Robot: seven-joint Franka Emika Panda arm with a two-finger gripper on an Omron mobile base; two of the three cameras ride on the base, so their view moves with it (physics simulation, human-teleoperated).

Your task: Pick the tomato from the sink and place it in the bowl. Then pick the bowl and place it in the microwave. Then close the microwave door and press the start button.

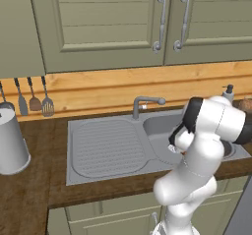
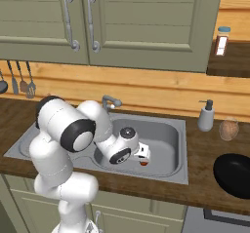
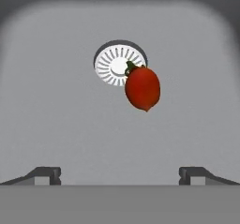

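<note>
**Ana:** Right base view first, and biggest thing first: the sink (image 2: 168, 129) is a grey basin set in the wooden counter, and the arm bends down into it. The bowl (image 2: 233, 174) sits on the counter well to the right of the basin, cut off by the frame edge, so I can't see all of its rim.

**Ben:** And the gripper (image 3: 120, 174)?

**Ana:** In the hand view its two dark finger tips stand wide apart at the bottom, nothing between them. It hangs over the basin floor, not touching anything.

**Ben:** Where's the tomato (image 3: 142, 88)?

**Ana:** Lying on the basin floor, just beside the round white drain (image 3: 117, 66) and overlapping its edge in that view. Its green top points toward the drain, so it rests on its side.

**Ben:** How will it handle?

**Ana:** My guess: light, smooth and glossy, so slippery, and round enough to roll on the flat metal if nudged. I'd close across its widest part, centred, with gentle pressure since it may bruise or squirt out.

**Ben:** Anything unclear?

**Ana:** From the right base view the tomato is only a red speck under the hand. From the left base view the arm's own body blocks most of the basin.
</note>
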